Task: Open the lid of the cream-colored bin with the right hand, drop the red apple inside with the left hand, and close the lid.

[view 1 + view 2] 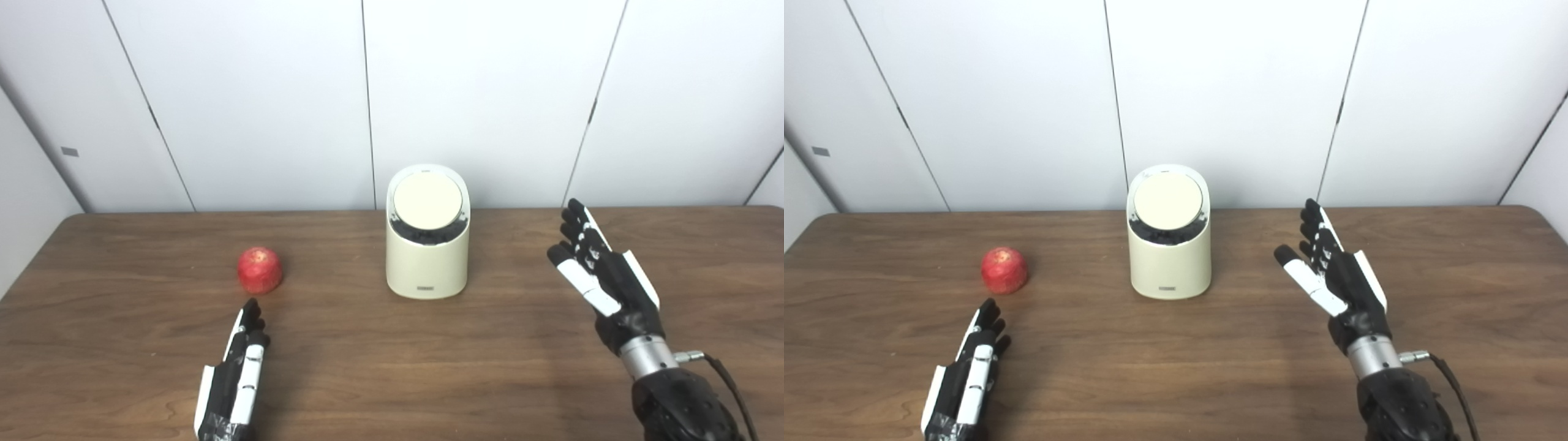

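Observation:
The cream-colored bin (427, 257) stands at the middle of the wooden table, toward the back, its round lid (427, 201) down and tilted toward me. A red apple (260, 270) rests on the table to the bin's left. My left hand (236, 373) lies low near the front edge, fingers stretched out and pointing at the apple, a short gap short of it, holding nothing. My right hand (603, 278) is raised to the right of the bin, fingers spread and open, apart from the bin.
The brown table (392, 380) runs the full width, backed by a white panelled wall (478, 92). A cable (726, 373) trails from my right wrist.

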Controlling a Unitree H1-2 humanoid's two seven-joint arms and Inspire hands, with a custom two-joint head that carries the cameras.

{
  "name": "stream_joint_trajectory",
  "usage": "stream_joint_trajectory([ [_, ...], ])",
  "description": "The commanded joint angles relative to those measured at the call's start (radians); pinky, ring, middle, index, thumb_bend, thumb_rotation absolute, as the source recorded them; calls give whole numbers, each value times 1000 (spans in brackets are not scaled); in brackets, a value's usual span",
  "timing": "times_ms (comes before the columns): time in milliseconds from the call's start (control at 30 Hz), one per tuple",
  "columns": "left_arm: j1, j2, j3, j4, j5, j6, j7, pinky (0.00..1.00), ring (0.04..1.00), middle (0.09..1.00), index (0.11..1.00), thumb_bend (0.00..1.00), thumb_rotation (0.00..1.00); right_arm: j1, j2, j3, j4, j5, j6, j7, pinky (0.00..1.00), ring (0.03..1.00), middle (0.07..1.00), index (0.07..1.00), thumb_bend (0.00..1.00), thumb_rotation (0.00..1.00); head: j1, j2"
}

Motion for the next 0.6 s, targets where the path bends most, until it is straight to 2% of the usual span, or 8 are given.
stream_joint_trajectory([
  [0,17,4,-9,8,4,-30,-10,1000,998,1000,1000,371,827,-65,5,6,-10,-13,-3,-11,991,1000,989,1000,755,586,-1,-1],
  [200,16,-1,-16,10,15,-31,-7,1000,997,998,1000,332,839,-173,15,43,27,-85,25,-29,988,993,985,993,831,549,-3,-10],
  [367,15,-7,-22,11,15,-22,-6,1000,1000,999,1000,317,841,-269,16,104,55,-205,69,-47,973,974,968,983,811,523,3,-18],
  [567,14,-7,-30,14,28,-20,-2,1000,1000,1000,1000,296,842,-369,18,160,136,-291,74,-46,891,950,960,975,861,482,1,-24],
])
